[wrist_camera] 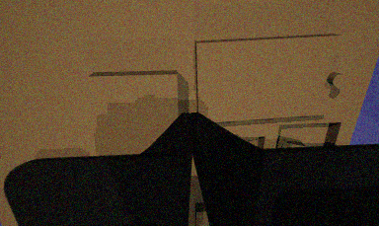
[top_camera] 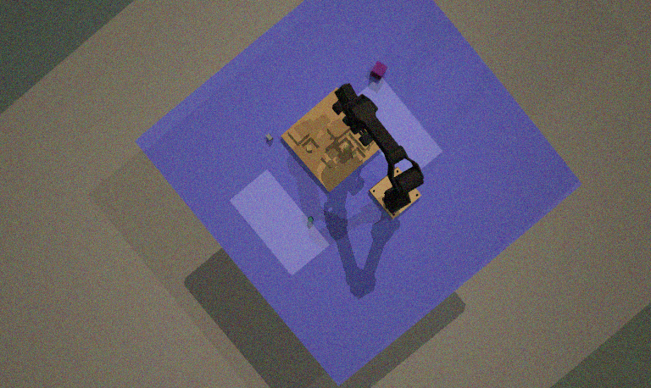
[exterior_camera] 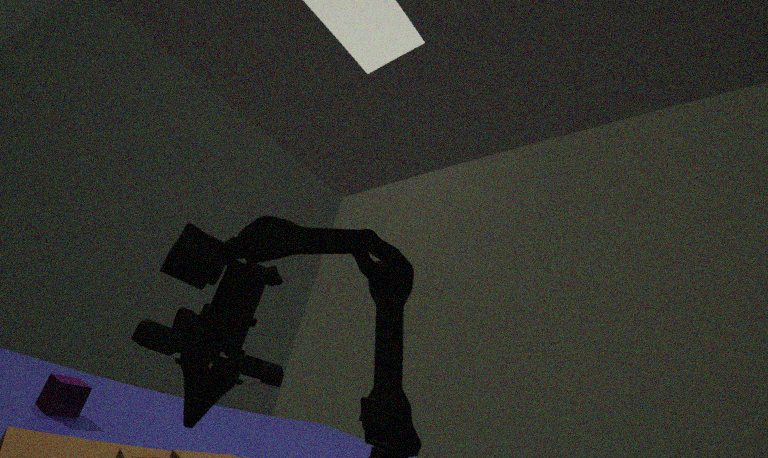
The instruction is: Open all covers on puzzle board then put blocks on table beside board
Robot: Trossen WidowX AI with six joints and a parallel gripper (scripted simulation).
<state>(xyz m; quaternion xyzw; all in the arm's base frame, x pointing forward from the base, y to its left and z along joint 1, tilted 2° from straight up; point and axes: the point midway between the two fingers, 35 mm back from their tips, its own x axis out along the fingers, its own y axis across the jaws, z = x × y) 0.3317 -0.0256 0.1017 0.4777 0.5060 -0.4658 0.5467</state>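
Wooden board (top_camera: pixel 308 166) (exterior_camera: pixel 33 439) (wrist_camera: pixel 59 19) on blue table (top_camera: pixel 480 173) (exterior_camera: pixel 130 402) (wrist_camera: pixel 367 113), just beside base plate (top_camera: pixel 414 196). My gripper (exterior_camera: pixel 191 422) (wrist_camera: pixel 189 120) points down above board, fingertips together, nothing between. In wrist view, openings in board show past fingers, right of centre. Purple cube (top_camera: pixel 378 69) (exterior_camera: pixel 63 395) on table near board, off its corner. Small grey piece (top_camera: pixel 269 137) beside board's opposite side. Small green piece (top_camera: pixel 310 218) farther off, at edge of pale patch (top_camera: pixel 278 221). From my views, can't tell which covers stand open.
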